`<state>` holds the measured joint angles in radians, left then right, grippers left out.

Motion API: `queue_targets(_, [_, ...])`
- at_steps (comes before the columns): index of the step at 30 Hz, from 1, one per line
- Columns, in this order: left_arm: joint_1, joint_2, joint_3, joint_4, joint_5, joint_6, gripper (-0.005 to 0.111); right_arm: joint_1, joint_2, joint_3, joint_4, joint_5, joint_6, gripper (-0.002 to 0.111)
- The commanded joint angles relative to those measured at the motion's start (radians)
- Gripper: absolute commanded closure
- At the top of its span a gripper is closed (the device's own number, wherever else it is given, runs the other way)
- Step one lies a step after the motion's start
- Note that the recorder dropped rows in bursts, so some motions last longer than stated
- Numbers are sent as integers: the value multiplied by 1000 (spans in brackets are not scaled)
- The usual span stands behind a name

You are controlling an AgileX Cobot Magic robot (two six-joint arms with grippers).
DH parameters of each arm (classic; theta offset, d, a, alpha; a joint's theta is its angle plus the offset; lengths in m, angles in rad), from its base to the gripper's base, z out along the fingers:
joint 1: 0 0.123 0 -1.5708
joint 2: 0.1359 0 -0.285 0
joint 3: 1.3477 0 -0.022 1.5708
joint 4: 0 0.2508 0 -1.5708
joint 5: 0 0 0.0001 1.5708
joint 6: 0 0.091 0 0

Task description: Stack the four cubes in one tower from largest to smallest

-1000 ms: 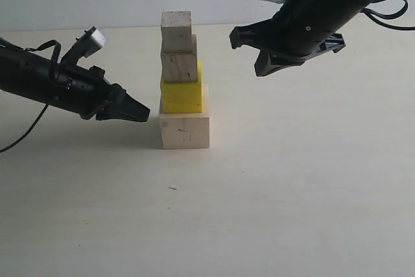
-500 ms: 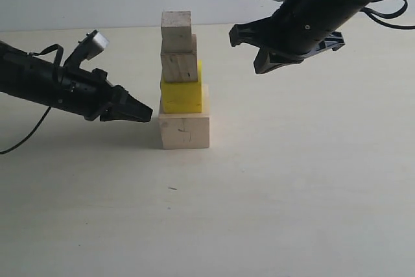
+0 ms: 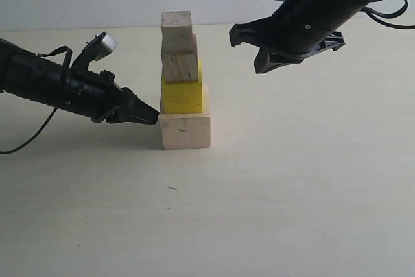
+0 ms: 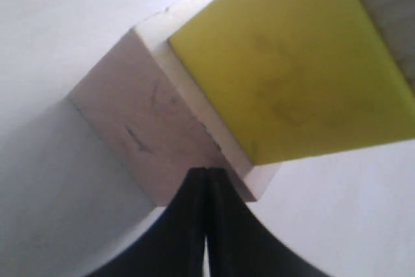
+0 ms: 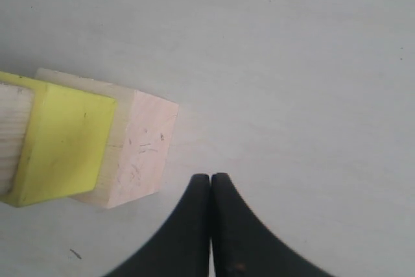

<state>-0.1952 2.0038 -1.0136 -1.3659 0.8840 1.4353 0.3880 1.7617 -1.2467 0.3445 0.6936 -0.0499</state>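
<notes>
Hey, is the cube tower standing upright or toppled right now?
Upright: large pale wooden cube at the bottom, yellow cube on it, then the larger small wooden cube, smallest wooden cube on top.

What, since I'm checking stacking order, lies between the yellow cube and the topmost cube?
One light-brown wooden cube, touching both, seen in the exterior view.

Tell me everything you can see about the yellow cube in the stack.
The bright yellow cube is second from the bottom of the tower, upright and level. Its faces look smooth and evenly coloured, with faint dark smudges; painted wood or plastic, I can't tell. It rests on the large pale wooden cube, leaving a narrow ledge bare. A smaller light-brown wooden cube sits on it, toward the exterior view's left. The shut left end effector points just below it; contact is unclear.
</notes>
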Motion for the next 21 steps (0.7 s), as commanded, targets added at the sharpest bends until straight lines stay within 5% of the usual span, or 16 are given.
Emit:
queue_targets(1, [-5,-2,-1,-9,0,7,107,-4,-27,3,-4,-5,-1,108])
queue_targets(21, [-5,-2,-1,-5,23,7,107,-4,-40,3,-4,-3,-1,108])
